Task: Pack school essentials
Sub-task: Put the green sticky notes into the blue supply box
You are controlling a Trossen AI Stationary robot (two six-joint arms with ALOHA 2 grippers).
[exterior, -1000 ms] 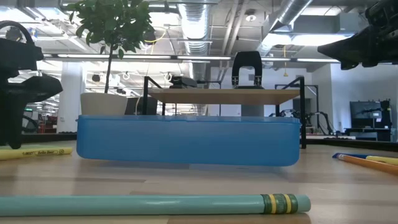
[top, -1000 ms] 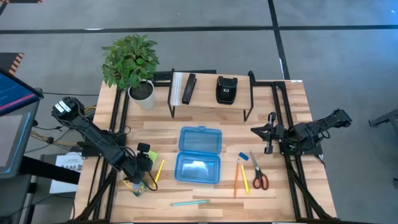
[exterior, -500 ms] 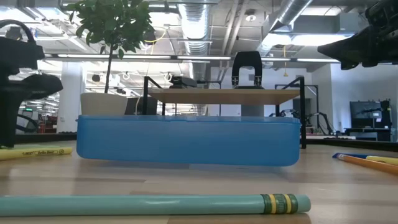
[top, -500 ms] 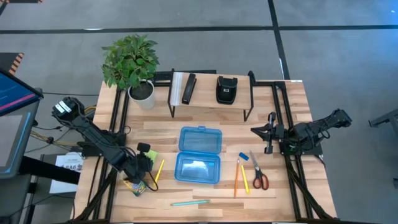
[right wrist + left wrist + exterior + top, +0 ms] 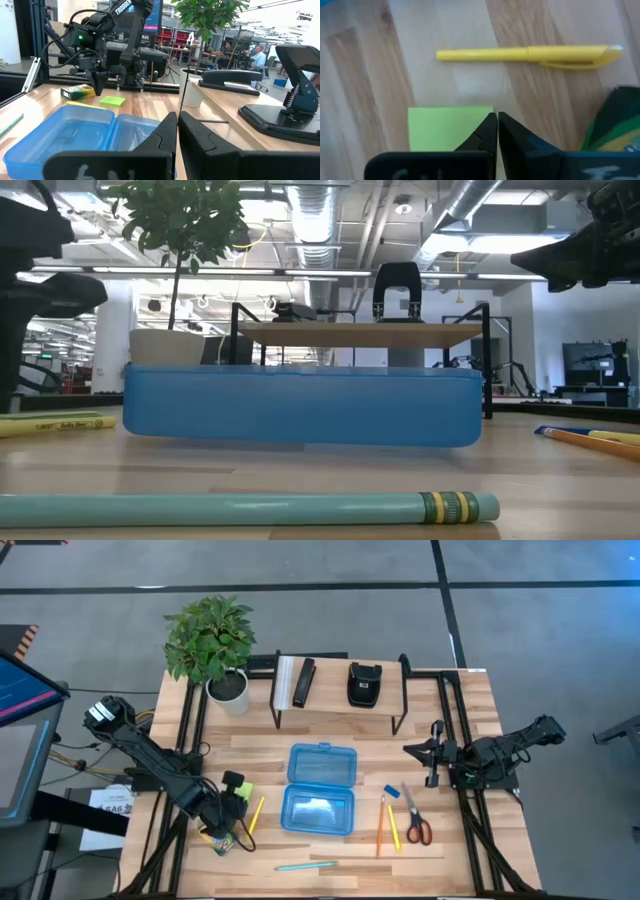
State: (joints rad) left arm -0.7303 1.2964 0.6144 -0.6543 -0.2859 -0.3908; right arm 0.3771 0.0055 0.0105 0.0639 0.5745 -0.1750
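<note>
Overhead, a wooden table (image 5: 330, 755) holds an open blue plastic box (image 5: 319, 789) at its centre. The left gripper (image 5: 233, 794) hangs over the lime-green sticky-note pad (image 5: 245, 790), near the table's left edge, and from above it covers much of the pad. In the left wrist view its two dark fingers (image 5: 487, 132) are pressed together with only a thin seam between them, their tips above the pad's edge; nothing shows between them, and whether the tips touch the pad cannot be told. A yellow pen (image 5: 527, 54) lies just beyond the pad. The yellow-green crayon box (image 5: 215, 839) sits beside the gripper, mostly hidden by the arm from above and cut off at the wrist picture's edge.

Right of the blue box lie a tiny blue eraser (image 5: 391, 791), orange and yellow pencils (image 5: 386, 827) and red-handled scissors (image 5: 416, 823). A teal pencil (image 5: 306, 865) rests near the front edge. The right gripper (image 5: 433, 766) waits at the table's right side, fingers (image 5: 170, 130) nearly touching and empty.

At the back, a potted plant (image 5: 213, 643) stands beside a raised shelf (image 5: 340, 690) carrying a black stapler and a black hole punch.
</note>
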